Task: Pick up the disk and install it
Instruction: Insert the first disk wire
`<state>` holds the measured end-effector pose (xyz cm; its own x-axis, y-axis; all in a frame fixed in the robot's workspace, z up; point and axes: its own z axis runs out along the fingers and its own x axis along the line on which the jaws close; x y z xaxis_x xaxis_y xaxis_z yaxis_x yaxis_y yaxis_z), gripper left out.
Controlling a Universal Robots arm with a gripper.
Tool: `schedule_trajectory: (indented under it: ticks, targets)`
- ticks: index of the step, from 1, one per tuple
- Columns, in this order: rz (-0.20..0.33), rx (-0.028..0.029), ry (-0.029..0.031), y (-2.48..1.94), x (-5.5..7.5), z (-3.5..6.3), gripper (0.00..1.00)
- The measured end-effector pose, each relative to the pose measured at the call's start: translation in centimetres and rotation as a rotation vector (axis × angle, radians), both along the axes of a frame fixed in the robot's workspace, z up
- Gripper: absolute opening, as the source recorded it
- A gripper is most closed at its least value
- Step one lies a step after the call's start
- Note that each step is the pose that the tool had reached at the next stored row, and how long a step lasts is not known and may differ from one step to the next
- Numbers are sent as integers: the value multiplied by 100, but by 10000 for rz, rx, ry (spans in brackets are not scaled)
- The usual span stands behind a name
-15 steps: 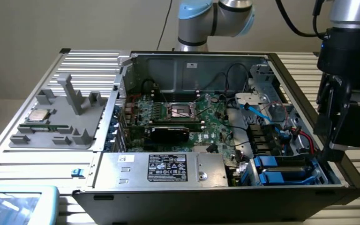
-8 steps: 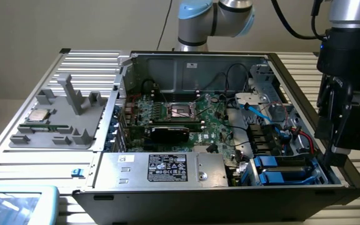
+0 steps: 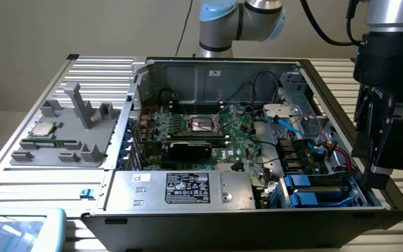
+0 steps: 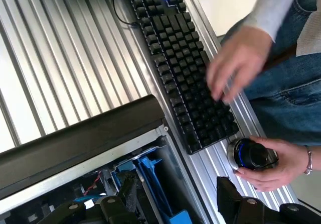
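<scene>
The part in the blue plastic caddy: that looks like the disk [image 3: 280, 111]. It lies inside the open computer case [image 3: 209, 79], at the near right corner, though it is hard to be sure. The tool [image 3: 375, 176] hangs over the edge of the case at the exterior view's right, apart from the disk. Its fingers [image 4: 124, 203] stand wide and hold nothing. The disk is likely hard and stiff, a bit heavy, and smooth enough to slip. It can likely get hurt inside, so it should not be bumped. The best place to take hold is its two long sides, not the flat face.
</scene>
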<state>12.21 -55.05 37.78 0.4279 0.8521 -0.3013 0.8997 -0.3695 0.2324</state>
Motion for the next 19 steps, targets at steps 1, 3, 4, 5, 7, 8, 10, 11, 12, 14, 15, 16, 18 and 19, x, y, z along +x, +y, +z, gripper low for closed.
schedule_trajectory:
  ticks: [1,3,4,5,7,8,10,11,12,14,15,16,18,19]
  targets:
    - [0,0,0,0,0,0,74]
    - [0,-1,0,0,0,0,74]
    - [0,-1,0,0,0,0,74]
    - [0,0,0,0,0,0,74]
    - [0,0,0,0,0,0,74]
    - [0,0,0,0,0,0,74]
    - [0,-1,0,0,0,0,74]
    - [0,0,0,0,0,0,74]
    - [-1,-1,-2,0,-8,0,74]
    - [84,0,-32,0,-26,0,74]
    - [222,0,-32,-1,-28,-1,74]
    - [366,1,-33,-1,-31,-1,74]
    - [694,1,-34,-1,-35,0,74]
    - [880,1,-32,-1,-37,0,74]
